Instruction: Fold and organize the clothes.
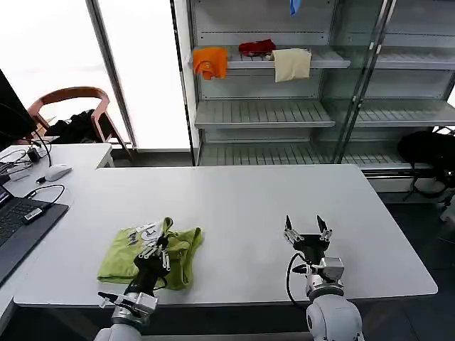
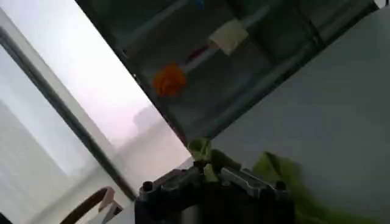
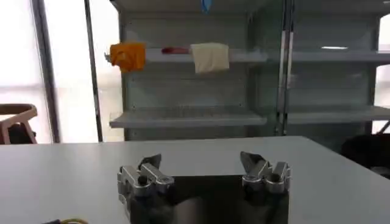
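Observation:
The clothes, a lime yellow-green T-shirt (image 1: 146, 257) with a small white print, lie partly folded on the white table (image 1: 234, 213) near its front left. My left gripper (image 1: 158, 245) is over the shirt's middle, shut on a pinch of its fabric; in the left wrist view green cloth (image 2: 206, 159) shows between the closed fingers. My right gripper (image 1: 306, 229) stands open above bare tabletop at the front right, well apart from the shirt, with nothing between its fingers (image 3: 148, 167).
A laptop (image 1: 18, 224), cables and a mouse (image 1: 57, 171) lie at the table's left. A chair (image 1: 71, 114) stands behind. A shelf unit (image 1: 284, 106) at the back holds orange (image 1: 210, 62), red (image 1: 257, 47) and cream (image 1: 291, 64) cloths. A dark bag (image 1: 426, 153) sits at right.

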Tool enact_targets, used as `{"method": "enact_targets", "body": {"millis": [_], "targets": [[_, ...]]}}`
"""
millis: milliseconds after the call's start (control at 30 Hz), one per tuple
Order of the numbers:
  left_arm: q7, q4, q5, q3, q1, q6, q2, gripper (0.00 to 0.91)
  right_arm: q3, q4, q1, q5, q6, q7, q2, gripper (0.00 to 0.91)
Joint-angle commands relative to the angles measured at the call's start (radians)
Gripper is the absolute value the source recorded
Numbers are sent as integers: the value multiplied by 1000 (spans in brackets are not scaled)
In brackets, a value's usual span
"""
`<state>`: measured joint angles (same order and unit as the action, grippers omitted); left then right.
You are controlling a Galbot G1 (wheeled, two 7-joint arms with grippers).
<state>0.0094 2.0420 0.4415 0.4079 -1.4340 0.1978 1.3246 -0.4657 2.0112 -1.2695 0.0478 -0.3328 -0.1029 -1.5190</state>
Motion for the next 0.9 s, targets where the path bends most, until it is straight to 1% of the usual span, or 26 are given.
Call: {"method": "enact_targets", "body": {"millis": [33,167,200,233,333,467,567,633,733,767,800,867,900], "targets": [[-12,-56,19,-81,18,35,33,20,5,-3,1,-5,-2,-2,-2,907],[-14,-85,2,-94,27,49,42,20,16,4,3,-8,-12,5,-2,907],[-16,-87,-3,-100,27,58,43,111,19,8,4,-8,-19,7,-1,907],[-17,-86,-4,-106,26,63,43,907,23,13,6,-7,-29,10,-1,907],[-19,-73,-11,-126,20,79,42,907,37,31,11,-7,-71,24,1,907],[-16,-20,-43,-156,-1,125,32,907,49,42,19,-12,-121,44,2,907],[-18,46,-101,-169,-20,151,27,907,56,38,23,-24,-131,50,0,907],[-25,95,-165,-154,-28,145,23,907,59,33,24,-29,-132,51,-1,907],[-27,171,-344,-49,-29,144,-3,907,59,32,21,-31,-132,54,0,907],[-26,178,-370,13,-26,142,-21,907,57,33,19,-31,-131,56,2,907],[-12,185,-462,73,-27,138,-34,907,55,34,18,-31,-131,58,3,907],[20,164,-595,239,-33,136,-62,907,53,36,17,-33,-133,63,4,907],[23,152,-682,290,-34,139,-81,907,54,36,17,-34,-134,65,6,907]]}}
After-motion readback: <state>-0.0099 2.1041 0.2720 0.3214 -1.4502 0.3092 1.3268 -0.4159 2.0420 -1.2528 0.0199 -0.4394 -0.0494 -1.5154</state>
